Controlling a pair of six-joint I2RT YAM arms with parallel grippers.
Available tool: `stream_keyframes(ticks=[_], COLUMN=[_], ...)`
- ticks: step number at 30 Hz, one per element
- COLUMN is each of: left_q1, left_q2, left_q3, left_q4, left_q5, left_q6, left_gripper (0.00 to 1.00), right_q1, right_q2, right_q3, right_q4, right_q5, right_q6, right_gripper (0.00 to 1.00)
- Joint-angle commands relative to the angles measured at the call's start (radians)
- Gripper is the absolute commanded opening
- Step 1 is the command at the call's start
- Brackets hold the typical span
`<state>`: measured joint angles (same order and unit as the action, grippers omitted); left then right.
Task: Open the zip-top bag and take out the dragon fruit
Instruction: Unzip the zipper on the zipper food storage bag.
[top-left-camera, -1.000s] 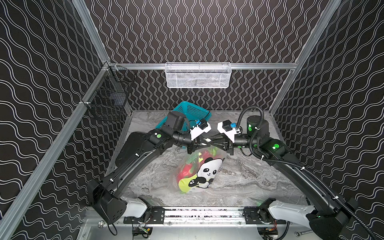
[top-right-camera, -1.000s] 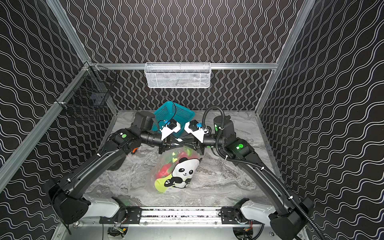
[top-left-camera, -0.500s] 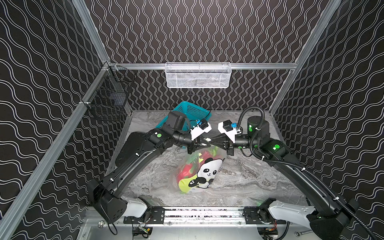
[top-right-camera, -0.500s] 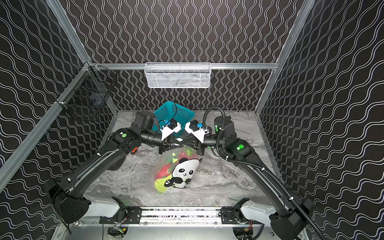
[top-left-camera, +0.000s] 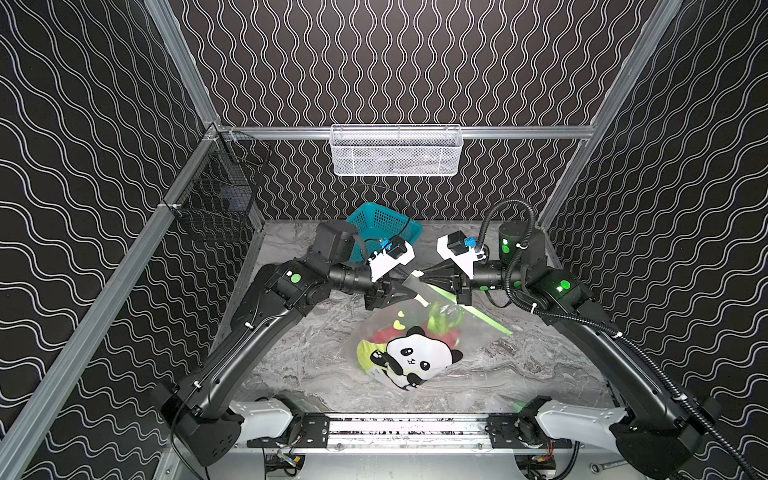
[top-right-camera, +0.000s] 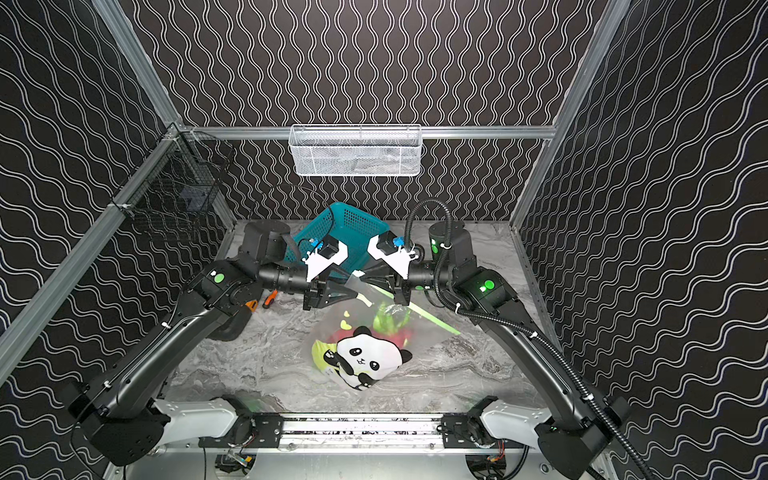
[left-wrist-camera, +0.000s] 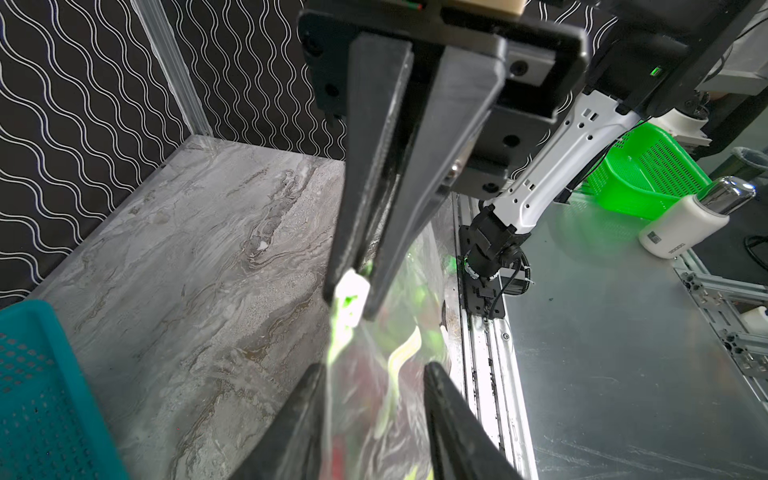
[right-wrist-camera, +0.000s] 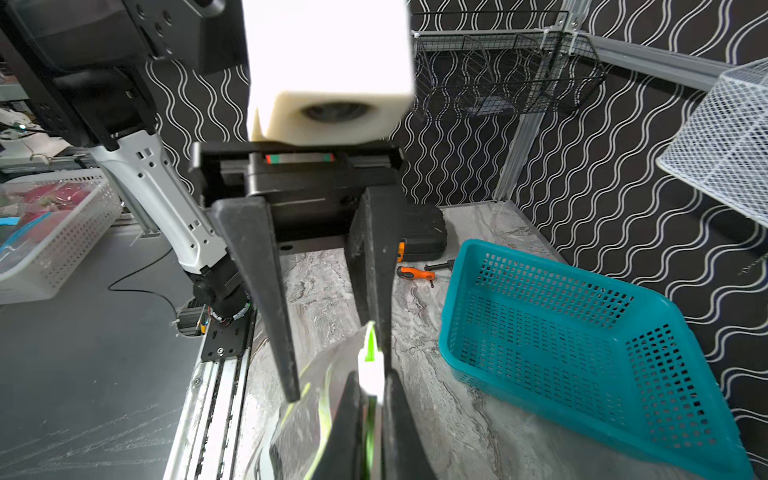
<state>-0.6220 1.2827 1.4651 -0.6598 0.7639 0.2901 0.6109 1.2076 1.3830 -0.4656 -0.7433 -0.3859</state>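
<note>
Large clear plastic zip-top bag with lime-green zip strip and panda print is seen mid-tabletop between the two arms in both top views; lower part is rested on the grey marbled tabletop, zip edge is lifted toward the pincers; red-pink dragon fruit with green tips is seen inside the bag, partly blurred by the film; right pincer is closed tight, small white zip slider at the end of the strip is clamped between its tips; left pincer is parted roughly halfway, clear bag film is seen in the gap, nothing is gripped; one left finger is placed just beside the slider; teal plastic mesh basket is set behind the pincers, tilted, apart from the bag; orange-handled screwdriver is laid on the tabletop by the left arm.
</note>
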Motion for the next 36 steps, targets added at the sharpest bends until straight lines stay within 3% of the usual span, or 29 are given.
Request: stream_keyframes(ticks=[1,5,9,12,16,23,36], left_q1=[0.001,0.004,0.005,0.005,0.005,0.002,-0.007], left_q2=[0.013,0.03,0.048,0.053,0.049,0.027,0.026], left_q3=[-0.003,0.012,0.047,0.047,0.031,0.026,0.035], left_q4=[0.012,0.022,0.03,0.06,0.054,0.006,-0.029], left_q5=[0.016,0.016,0.034,0.081,0.114,0.099,0.08], left_q6=[0.009,0.025,0.025,-0.006,0.005,0.052,0.084], left_gripper=[0.4,0.38,0.25,0.22,0.0,0.0,0.0], right_q1=[0.012,0.026,0.038,0.041,0.042,0.043,0.052], right_q2=[-0.006,-0.009,-0.019,-0.022,-0.019,-0.007,0.03], right_q3=[0.016,0.013,0.006,-0.001,-0.002,0.003,0.037], right_q4=[0.003,-0.03,-0.042,-0.045,-0.047,-0.029,-0.021], right_q5=[-0.029,-0.023,-0.012,-0.003,-0.003,-0.003,-0.045], right_q6=[-0.022,-0.033,-0.038,-0.039,-0.038,-0.027,-0.013], right_gripper=[0.0,0.0,0.0,0.0,0.0,0.1,0.11])
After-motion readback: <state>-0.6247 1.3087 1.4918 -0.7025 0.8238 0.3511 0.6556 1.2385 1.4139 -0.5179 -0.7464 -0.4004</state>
